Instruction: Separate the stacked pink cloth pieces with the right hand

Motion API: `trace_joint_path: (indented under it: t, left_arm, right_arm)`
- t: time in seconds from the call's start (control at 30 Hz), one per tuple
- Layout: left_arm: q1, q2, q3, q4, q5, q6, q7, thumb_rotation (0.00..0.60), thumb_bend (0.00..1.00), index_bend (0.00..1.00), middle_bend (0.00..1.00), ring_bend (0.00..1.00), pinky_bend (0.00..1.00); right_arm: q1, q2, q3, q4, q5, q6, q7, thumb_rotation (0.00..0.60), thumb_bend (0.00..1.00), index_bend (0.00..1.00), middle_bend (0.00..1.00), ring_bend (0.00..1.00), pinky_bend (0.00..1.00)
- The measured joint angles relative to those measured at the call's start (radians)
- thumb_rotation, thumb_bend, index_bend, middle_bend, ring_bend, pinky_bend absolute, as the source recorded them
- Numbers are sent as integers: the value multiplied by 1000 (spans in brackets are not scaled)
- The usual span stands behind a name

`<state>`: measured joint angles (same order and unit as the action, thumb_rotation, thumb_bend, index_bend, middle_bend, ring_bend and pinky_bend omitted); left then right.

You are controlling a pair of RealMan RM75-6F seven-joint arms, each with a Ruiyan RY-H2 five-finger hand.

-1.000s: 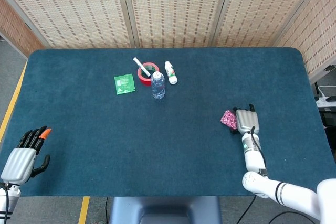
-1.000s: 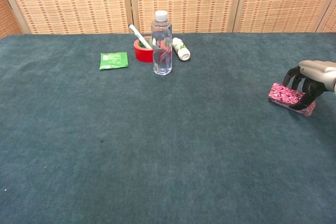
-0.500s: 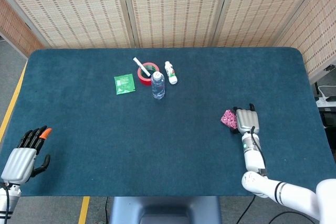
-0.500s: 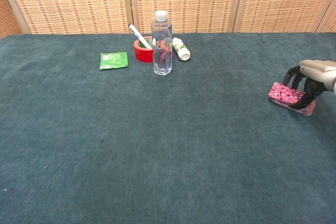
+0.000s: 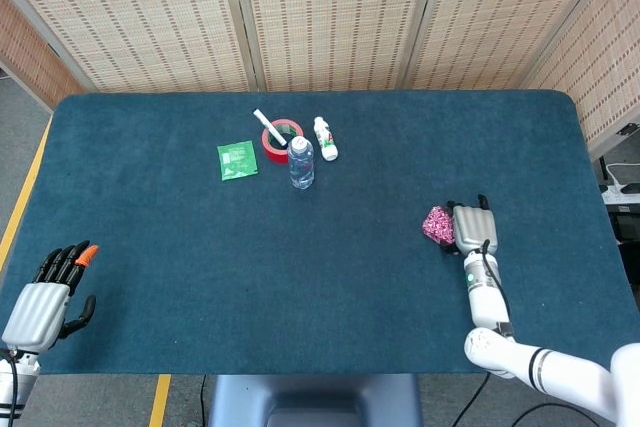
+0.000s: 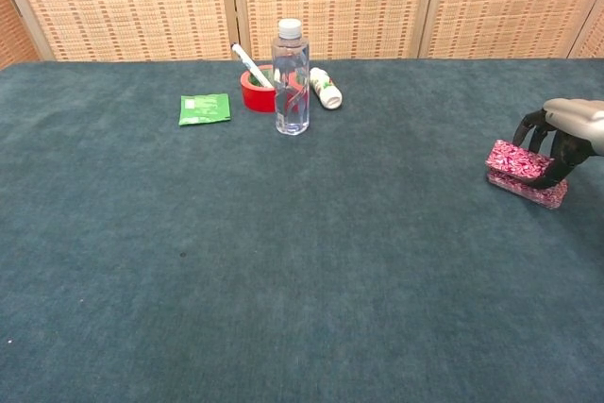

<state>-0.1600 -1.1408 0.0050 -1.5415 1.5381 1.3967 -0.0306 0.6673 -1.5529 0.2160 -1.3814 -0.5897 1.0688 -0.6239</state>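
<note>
Pink top cloth piece (image 6: 517,159) lifted slightly, pinched by right hand (image 6: 564,131).

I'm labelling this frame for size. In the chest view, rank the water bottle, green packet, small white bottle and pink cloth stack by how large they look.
1. water bottle, clearly the largest.
2. pink cloth stack, which sits nearer the camera.
3. green packet.
4. small white bottle, smallest.
</note>
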Motion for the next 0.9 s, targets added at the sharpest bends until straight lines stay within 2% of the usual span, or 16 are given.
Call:
trace_joint_path:
  t: [0.33, 0.43, 0.57, 0.77, 0.9]
  left_arm:
    - [0, 1, 0, -1, 0, 1, 0, 600, 512, 0, 0, 0, 73]
    - [1, 3, 0, -1, -1, 1, -1, 600, 510, 0, 0, 0, 74]
    - [1, 3, -1, -3, -3, 1, 0, 600, 511, 0, 0, 0, 73]
    - [3, 7, 0, -10, 6, 9, 1, 600, 510, 0, 0, 0, 74]
    - [4, 10, 1, -13, 6, 9, -2, 600, 510, 0, 0, 0, 74]
  right_arm:
    - [-19, 42, -12, -110, -84, 46, 17, 600, 198, 587, 451, 419, 0]
    - [-28, 59, -32, -194, -134, 63, 16, 600, 199, 586, 451, 419, 0]
    - [-33, 61, -88, -282, -206, 72, -9, 600, 199, 570, 451, 419, 0]
    - [-28, -16, -132, -253, -247, 74, -54, 600, 199, 500, 449, 411, 0]
    - [-29, -42, -150, -232, -277, 81, -69, 600, 198, 386, 378, 357, 0]
